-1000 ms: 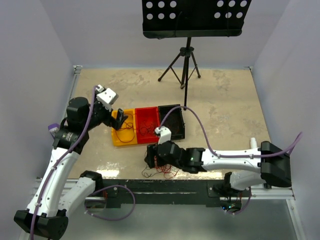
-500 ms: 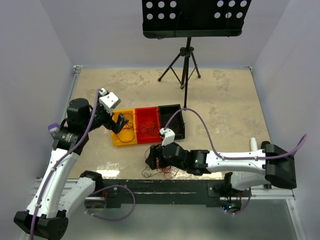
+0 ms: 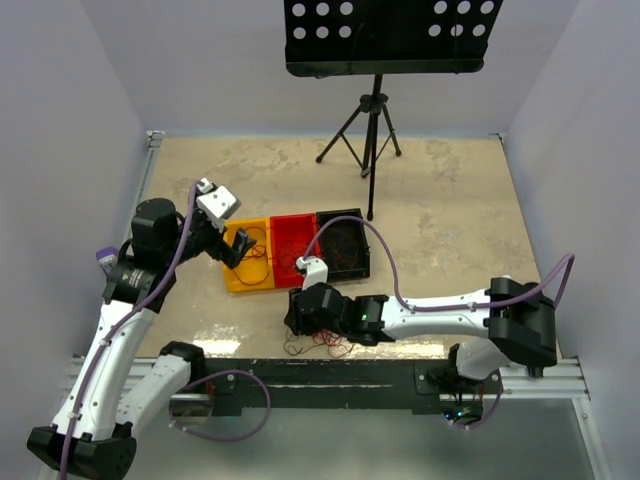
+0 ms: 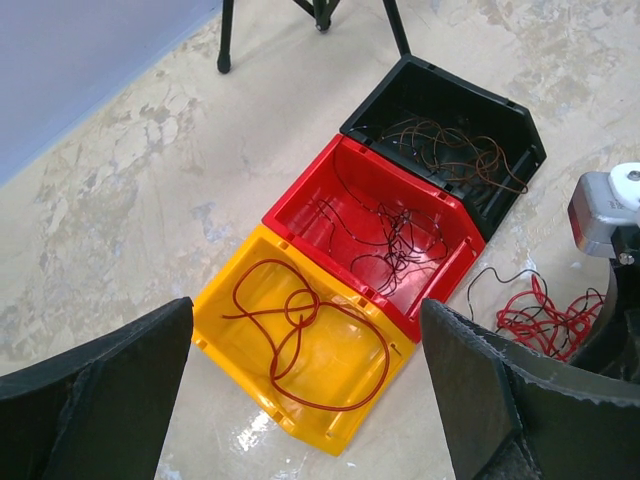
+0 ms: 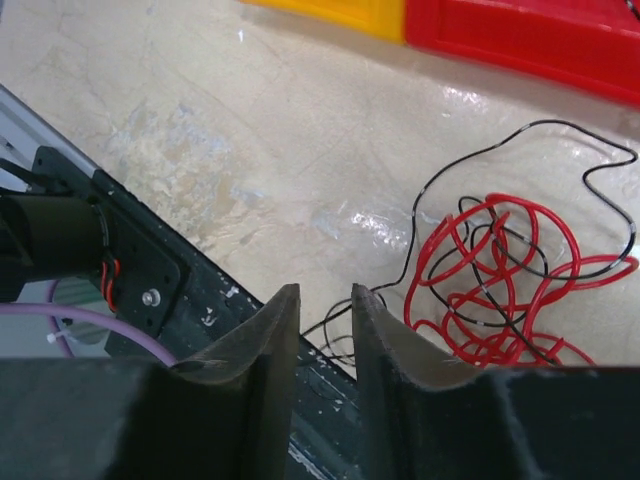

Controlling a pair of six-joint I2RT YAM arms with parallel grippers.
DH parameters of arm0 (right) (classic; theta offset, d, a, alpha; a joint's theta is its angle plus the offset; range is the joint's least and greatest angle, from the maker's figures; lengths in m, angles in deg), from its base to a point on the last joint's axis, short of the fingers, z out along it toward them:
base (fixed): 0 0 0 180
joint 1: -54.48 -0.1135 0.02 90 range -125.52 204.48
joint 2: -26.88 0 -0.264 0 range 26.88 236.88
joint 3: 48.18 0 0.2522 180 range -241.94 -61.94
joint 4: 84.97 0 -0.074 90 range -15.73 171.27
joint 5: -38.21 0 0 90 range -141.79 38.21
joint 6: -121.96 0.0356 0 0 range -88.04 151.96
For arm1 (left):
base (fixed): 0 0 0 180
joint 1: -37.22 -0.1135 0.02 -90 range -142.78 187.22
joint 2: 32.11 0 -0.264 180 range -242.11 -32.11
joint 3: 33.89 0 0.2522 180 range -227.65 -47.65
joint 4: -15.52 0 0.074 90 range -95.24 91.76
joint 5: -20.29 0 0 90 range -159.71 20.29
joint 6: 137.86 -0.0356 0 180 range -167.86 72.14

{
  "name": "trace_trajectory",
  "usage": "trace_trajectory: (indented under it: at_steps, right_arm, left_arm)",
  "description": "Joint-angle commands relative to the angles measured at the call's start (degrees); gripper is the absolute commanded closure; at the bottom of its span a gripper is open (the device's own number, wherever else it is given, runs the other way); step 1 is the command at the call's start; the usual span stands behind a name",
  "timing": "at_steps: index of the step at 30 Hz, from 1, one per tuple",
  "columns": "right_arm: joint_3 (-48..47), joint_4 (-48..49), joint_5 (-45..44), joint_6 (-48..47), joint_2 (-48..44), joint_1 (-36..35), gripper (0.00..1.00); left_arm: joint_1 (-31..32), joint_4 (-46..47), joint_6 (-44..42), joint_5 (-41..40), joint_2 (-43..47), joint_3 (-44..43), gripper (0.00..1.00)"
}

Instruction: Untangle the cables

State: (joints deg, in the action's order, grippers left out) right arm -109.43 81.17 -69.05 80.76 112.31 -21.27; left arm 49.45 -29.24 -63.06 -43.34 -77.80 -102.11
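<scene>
Cables [image 5: 500, 275], thin red and black ones in a tangle, lie on the beige stone-patterned surface [image 3: 450, 220] near its front edge, beside the right tool [image 5: 325, 295]. Its fingers stand nearly together; whether they pinch a strand, I cannot tell. The left tool [image 4: 305, 305] gapes wide and empty above a yellow plastic bin [image 4: 270, 400].

plain pale lilac walls [image 3: 60, 120]; beige mottled tabletop [image 3: 450, 200], possibly stone; black perforated metal music stand [image 3: 390, 35] on tripod, far side.

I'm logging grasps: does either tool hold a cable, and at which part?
Left tool is open, holding nothing. A black cable runs into the gap of the right tool, but whether it is pinched cannot be told.
</scene>
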Motion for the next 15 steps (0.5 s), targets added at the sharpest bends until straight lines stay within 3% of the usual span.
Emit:
trace_trajectory:
  at_steps: [1,2,3,12,13,15]
  right_arm:
    - [-4.10,-1.65,-2.95,0.34,-1.75,-0.28,0.80]
    - [-4.63,-2.36,-3.92,0.16,-2.37,-0.28,0.94]
    - [-5.16,-3.15,-5.06,-0.10,-3.07,-0.19,1.00]
    - [-8.33,-9.04,-6.21,-2.13,-12.48,-0.19,1.00]
    - [-7.98,-9.48,-5.95,-1.69,-12.30,-0.28,0.97]
    - [-7.10,-10.36,-3.24,-0.03,-11.08,-0.28,0.69]
  left_arm:
    - [-0.36,1.12,-1.41,-0.44,1.04,0.67,0.00]
    - [-0.36,1.21,-1.41,-0.44,1.04,0.75,0.00]
    - [-0.36,1.30,-1.41,-0.44,1.04,0.84,0.00]
    - [-0.36,1.91,-1.23,-0.09,1.75,1.98,0.00]
    - [-0.36,2.00,-1.23,-0.09,1.75,2.07,0.00]
    - [-0.36,2.18,-1.06,0.08,1.75,2.25,0.00]
